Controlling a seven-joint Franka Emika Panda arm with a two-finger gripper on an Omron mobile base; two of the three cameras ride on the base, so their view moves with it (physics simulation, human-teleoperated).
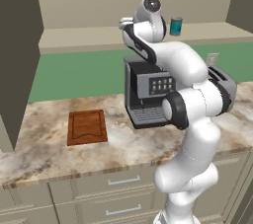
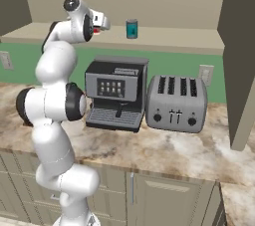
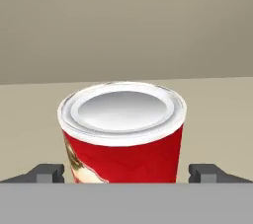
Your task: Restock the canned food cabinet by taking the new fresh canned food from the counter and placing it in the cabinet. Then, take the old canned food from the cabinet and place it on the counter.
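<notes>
Second half of the job, I judge: the teal can [image 2: 131, 29] already stands on the cabinet shelf [image 2: 169, 38], upper middle of the right base frame. My claw [image 3: 126, 173] is wide open, nothing gripped, with the red can [image 3: 122, 131] centred low in the hand frame between the two fingertips [image 3: 47, 172]. Next I need to close on it squarely, lift it clear of the shelf, then bring it down to the counter [image 2: 184, 150].

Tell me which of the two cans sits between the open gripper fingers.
The red can, close between the gripper fingertips; the teal can stands apart along the cabinet shelf.
</notes>
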